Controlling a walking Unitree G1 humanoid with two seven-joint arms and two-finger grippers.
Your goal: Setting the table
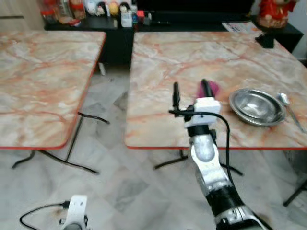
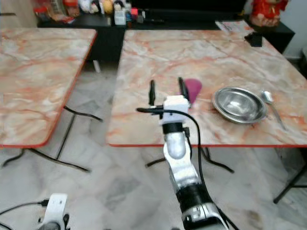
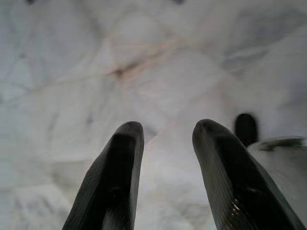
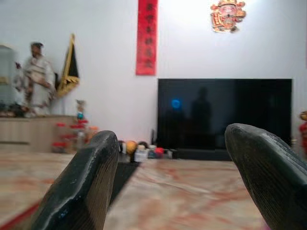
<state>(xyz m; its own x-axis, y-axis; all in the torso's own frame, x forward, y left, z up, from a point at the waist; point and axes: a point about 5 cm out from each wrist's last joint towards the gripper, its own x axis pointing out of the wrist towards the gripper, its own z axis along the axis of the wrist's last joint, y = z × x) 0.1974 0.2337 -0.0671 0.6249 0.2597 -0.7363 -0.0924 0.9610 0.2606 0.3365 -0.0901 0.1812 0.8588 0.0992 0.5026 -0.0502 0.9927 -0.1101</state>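
Marble table (image 1: pixel 192 62): bowl (image 1: pixel 256 106), spoon (image 1: pixel 289 108)

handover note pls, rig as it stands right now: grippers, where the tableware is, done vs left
Right gripper: open, empty, raised over the near edge of the right marble table, beside a magenta item that I cannot identify.
Left gripper: open, empty, arm hanging idle over the floor.
On the table: steel bowl with a spoon lying just to its right.
Done: bowl, spoon and magenta item are set out.
Left: probably nothing more; nothing is grasped.
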